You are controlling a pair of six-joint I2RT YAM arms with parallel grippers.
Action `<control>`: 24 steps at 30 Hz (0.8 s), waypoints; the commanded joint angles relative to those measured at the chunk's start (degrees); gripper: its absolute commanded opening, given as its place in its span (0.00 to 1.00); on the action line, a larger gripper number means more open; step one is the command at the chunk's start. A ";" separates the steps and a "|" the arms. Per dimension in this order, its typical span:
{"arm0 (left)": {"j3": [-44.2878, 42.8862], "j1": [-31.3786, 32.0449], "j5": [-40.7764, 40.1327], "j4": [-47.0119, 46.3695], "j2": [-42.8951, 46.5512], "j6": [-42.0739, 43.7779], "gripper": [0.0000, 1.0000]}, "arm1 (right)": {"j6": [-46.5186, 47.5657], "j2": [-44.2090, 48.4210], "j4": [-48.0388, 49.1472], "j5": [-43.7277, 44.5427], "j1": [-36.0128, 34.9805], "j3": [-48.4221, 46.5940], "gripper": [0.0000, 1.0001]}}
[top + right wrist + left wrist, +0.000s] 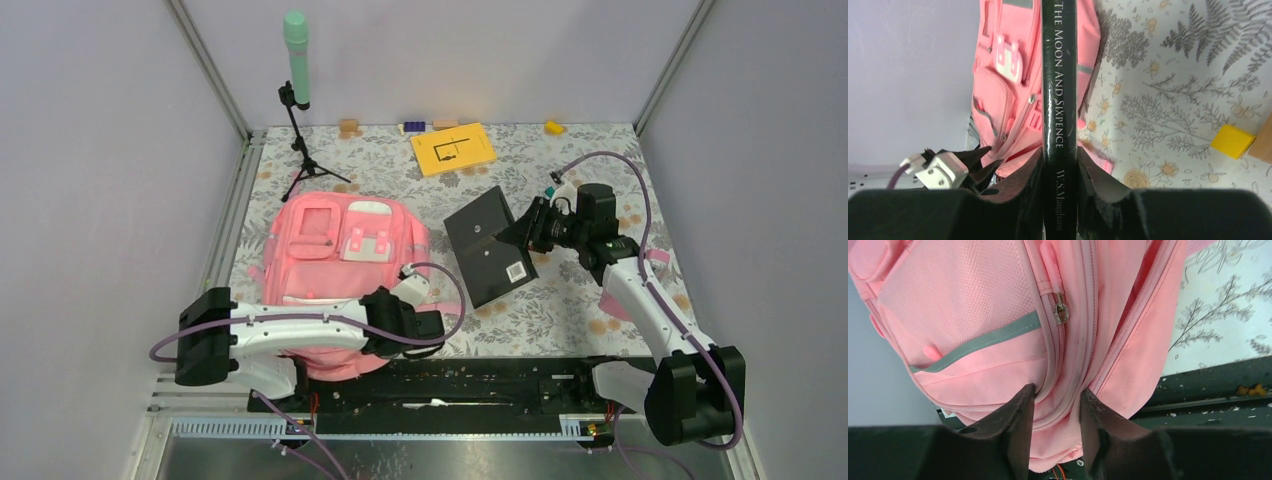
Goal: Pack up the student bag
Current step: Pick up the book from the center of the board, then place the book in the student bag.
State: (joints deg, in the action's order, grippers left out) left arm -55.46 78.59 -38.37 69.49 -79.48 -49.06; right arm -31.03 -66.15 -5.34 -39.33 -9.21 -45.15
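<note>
The fingers (pixel 1020 430) of the left gripper (pixel 1057 412) were pinched onto a ridge of pink fabric at the near end of the student bag (pixel 973 315), with the zipper tracks running up between them. A metal zipper pull (pixel 1062 310) hung just above the grip, and a grey reflective strip (pixel 983 342) crossed the mesh pocket to its left. From above, that gripper (pixel 400 325) sat at the bag's near right corner, the arm lying across the bag's lower edge.

The right gripper (pixel 1059 165) was clamped on a black book (pixel 1059 75), one pad on each cover, spine facing the wrist camera (the lettering read "The Moon and Sixpence", W. S. Maugham). In the overhead view the gripper (pixel 530 228) held the book (pixel 490 245) by its right edge, tilted, just right of the bag; whether it touched the table could not be told.

The student bag (pixel 340 250) lay front up on the left half of the flowered table (pixel 580 160), its near end by the arms' base rail. At the far edge lay a yellow notebook (pixel 453 148) and a small yellow block (pixel 553 127), with a green microphone (pixel 296 45) on a tripod at the far left.
</note>
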 commanded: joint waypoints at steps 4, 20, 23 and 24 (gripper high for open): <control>-11.85 -4.50 -8.96 0.37 0.95 11.87 0.20 | -0.13 6.27 -4.17 -10.04 0.02 2.14 0.00; -34.54 -15.70 2.48 -8.03 -1.56 41.27 0.00 | -23.11 15.78 9.77 -7.27 -18.68 11.65 0.00; -36.41 -16.94 3.25 -9.13 -1.98 42.75 0.00 | -26.70 14.33 14.62 -3.62 -24.55 11.30 0.00; -36.66 -17.44 3.87 -9.52 -2.09 43.15 0.00 | -28.12 13.40 16.79 -2.92 -25.75 11.46 0.00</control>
State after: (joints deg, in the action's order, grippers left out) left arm -86.48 62.30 -34.68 67.90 -82.26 -11.20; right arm -48.95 -51.90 -2.92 -43.35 -29.71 -32.03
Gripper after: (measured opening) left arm 0.045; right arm 0.302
